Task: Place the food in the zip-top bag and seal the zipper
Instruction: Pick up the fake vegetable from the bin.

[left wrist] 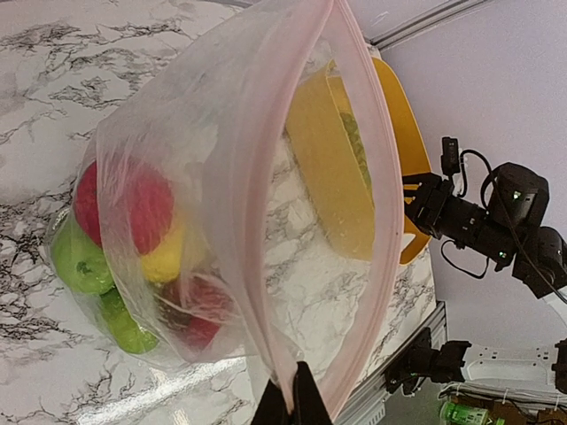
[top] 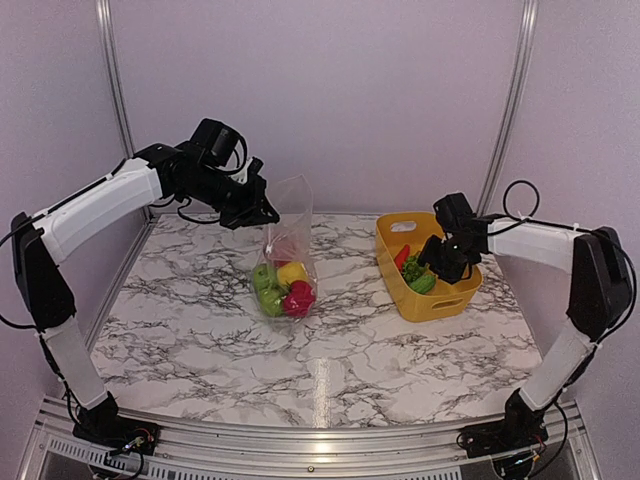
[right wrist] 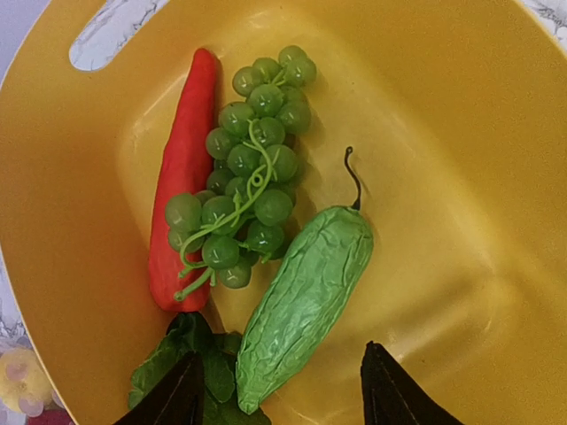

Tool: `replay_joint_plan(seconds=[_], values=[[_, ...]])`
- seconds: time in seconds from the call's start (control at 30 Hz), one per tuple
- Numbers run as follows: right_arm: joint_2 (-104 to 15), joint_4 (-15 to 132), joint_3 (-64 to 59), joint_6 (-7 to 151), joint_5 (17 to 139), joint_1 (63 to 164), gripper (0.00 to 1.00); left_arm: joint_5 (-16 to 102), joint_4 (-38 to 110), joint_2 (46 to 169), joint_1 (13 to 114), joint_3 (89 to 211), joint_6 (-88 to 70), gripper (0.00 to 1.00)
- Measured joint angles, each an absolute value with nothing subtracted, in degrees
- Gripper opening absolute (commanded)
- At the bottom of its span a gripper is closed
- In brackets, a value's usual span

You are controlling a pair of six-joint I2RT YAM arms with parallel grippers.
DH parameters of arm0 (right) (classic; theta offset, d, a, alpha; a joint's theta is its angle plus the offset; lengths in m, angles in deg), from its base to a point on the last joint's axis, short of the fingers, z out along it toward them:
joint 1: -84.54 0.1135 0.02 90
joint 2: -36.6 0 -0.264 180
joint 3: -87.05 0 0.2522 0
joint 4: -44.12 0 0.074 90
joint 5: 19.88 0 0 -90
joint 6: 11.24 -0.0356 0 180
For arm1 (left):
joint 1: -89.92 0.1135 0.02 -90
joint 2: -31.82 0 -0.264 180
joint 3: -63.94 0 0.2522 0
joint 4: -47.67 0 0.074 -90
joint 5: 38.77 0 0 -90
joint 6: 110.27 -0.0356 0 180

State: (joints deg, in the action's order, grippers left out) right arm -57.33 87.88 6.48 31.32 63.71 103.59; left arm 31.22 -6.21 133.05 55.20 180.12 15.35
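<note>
Food: split between two places. Red, yellow and green pieces (top: 285, 288) lie in the bottom of the bag (top: 290, 215). A cucumber (right wrist: 306, 292), grapes (right wrist: 248, 168), a chili (right wrist: 182, 177) and a leaf (right wrist: 186, 363) lie in the basket (top: 440, 305), to the bag's right.
Bag: stands mid-table (top: 200, 320), with its mouth lifted and gaping toward the basket. The zipper (left wrist: 391, 239) is unsealed.
Left claw (top: 262, 212): pinched tight on the bag's mouth edge, holding it up.
Right claw (right wrist: 282, 359): down in the basket, jaws partly apart, one finger on each side of the cucumber's lower end. A gap shows at both fingers, so it grips nothing.
Step in hand: picking the cucumber, by my reading.
How to do it well: take the cucumber across its thick body, not the tapered tip, since a glossy skin may squirt out of a shallow pinch. Keep the left finger off the leaf and the grape stem. Lift straight up before swinging over. The left claw should keep the mouth wide.
Hidden or unclear: part of the leaf is cut off by the frame. Only the right fingertips show, so how deep they sit cannot be told. Crinkled plastic blurs the bagged pieces, so their count is unsure. The left fingertips are barely in view.
</note>
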Motion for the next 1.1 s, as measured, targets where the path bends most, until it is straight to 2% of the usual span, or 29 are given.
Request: replay_joint_plan(seconds=[0.83,1.0,1.1], values=[[-69.4,83.47,4.67,26.8,66.84,99.87,0.52,33.75,-6.26,131.11,55.2,179.07,15.37,0.0],[-70.95,83.1,4.23,26.4,67.32,99.15,0.46,34.26,-6.28,131.09,55.2,179.07,15.37,0.0],[-71.3,83.01,3.73,26.36,67.56,99.04,0.34,34.58,-6.3,130.93,55.2,179.07,15.37,0.0]])
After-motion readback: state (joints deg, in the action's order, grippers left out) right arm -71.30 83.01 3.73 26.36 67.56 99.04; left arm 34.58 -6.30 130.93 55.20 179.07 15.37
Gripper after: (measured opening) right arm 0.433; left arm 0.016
